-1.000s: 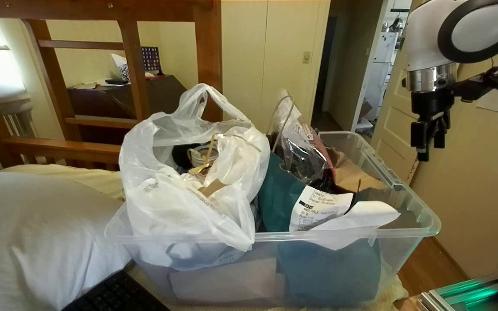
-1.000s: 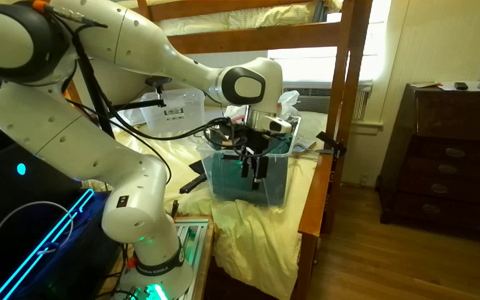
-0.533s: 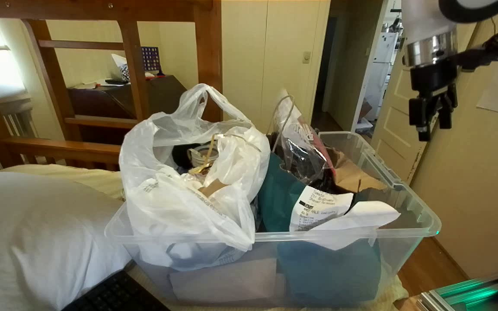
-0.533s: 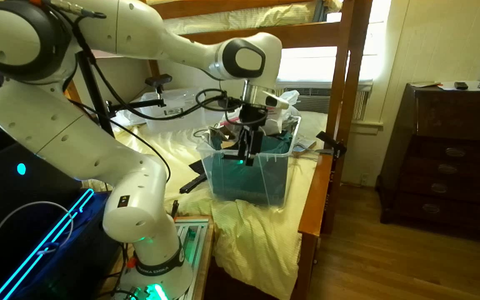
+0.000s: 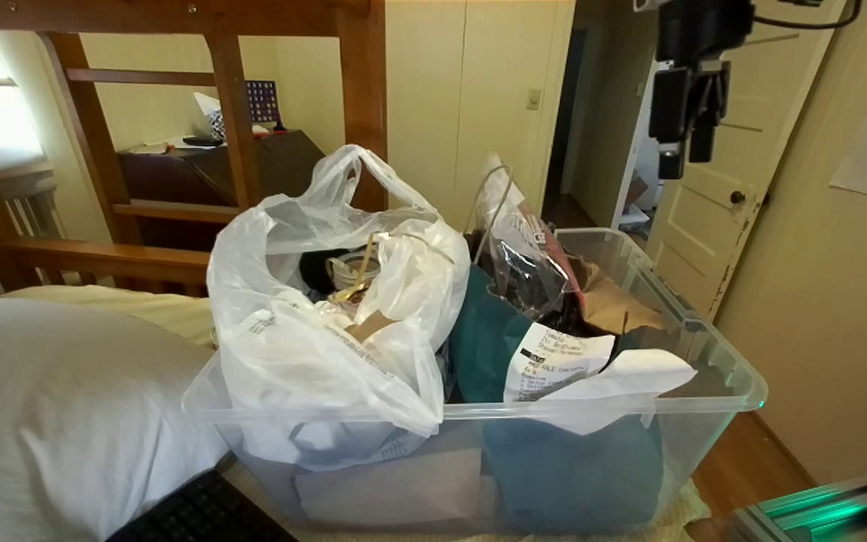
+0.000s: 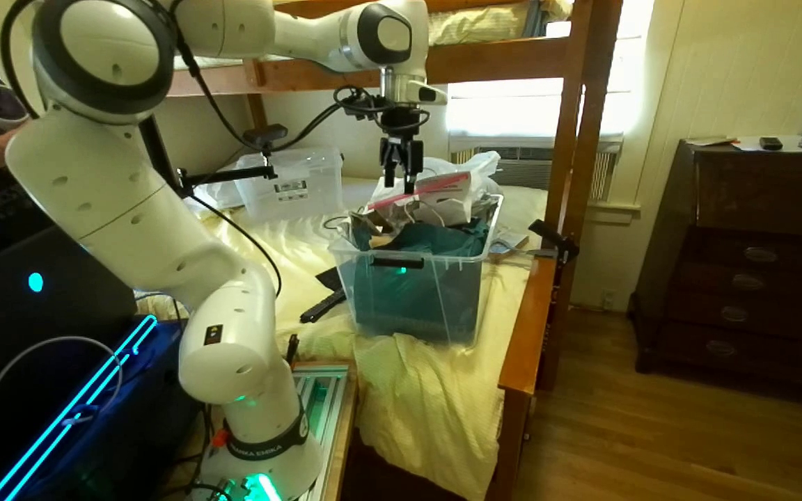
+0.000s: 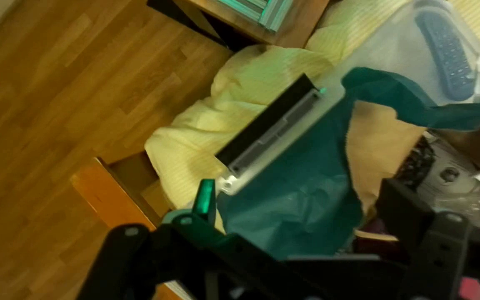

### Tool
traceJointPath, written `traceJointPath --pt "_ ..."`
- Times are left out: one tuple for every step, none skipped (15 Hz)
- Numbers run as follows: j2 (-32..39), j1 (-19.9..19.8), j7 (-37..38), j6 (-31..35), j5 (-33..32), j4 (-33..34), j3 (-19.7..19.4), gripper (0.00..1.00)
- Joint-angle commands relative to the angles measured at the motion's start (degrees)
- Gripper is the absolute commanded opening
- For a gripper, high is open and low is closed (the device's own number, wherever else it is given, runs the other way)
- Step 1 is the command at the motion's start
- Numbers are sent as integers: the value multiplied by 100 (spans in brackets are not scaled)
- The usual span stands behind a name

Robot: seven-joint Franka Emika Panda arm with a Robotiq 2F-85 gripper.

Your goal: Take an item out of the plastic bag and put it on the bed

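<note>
- One black, two-fingered gripper [image 6: 399,184] is shown in all three views; its two jaws are spread well apart, and nothing is held between them.
- Two clear, rigid plastic storage bins are seen in an exterior view: one filled bin [image 6: 460,292], above which the gripper is suspended, and one further bin [image 6: 317,181], set farther back.
- One large, white, crinkly plastic bag [image 5: 313,369] is placed upright inside the filled bin, apart from the gripper.
- Several items are partly seen in the mouth of that bag, among them one narrow gold-coloured strip [image 5: 360,284]; the rest are overlapped and cannot be counted.
- One teal paper bag [image 5: 486,346] is stood just beside the plastic bag in the same bin, with white printed paper [image 5: 554,365] in front of it; whether that is one sheet or two cannot be told.
- One broad, puffy, white pillow [image 5: 65,406] is shown beside the filled bin, at the plastic bag's end; whether the two are touching cannot be told.
- One black, flat keyboard [image 5: 200,512], partly cut off, is laid near the pillow.
- One dark wooden dresser [image 6: 735,188] is seen with four drawer handles [image 6: 761,255].
</note>
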Motion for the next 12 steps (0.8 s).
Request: traceJointPath --pt "1410 94 318 -154 -411 1397 619 100" --pt "1702 -77 527 -393 -348 1705 877 100" --pt "1992 -88 862 -511 -285 1989 1008 100" --pt "2295 126 978 -531 -350 2248 961 100" --pt "1482 144 590 -171 -207 1424 712 100" --pt "1737 192 710 -227 -212 1657 748 100" --pt "1932 233 778 -268 -225 1826 745 100" --pt "2065 258 805 -287 -232 1934 728 100" --pt "2147 269 812 -310 -235 1996 714 100" --pt "2189 275 815 -324 -236 2033 708 100" --pt "2204 280 817 -342 -236 2054 706 100" --pt "2207 283 820 -356 -237 2073 708 100"
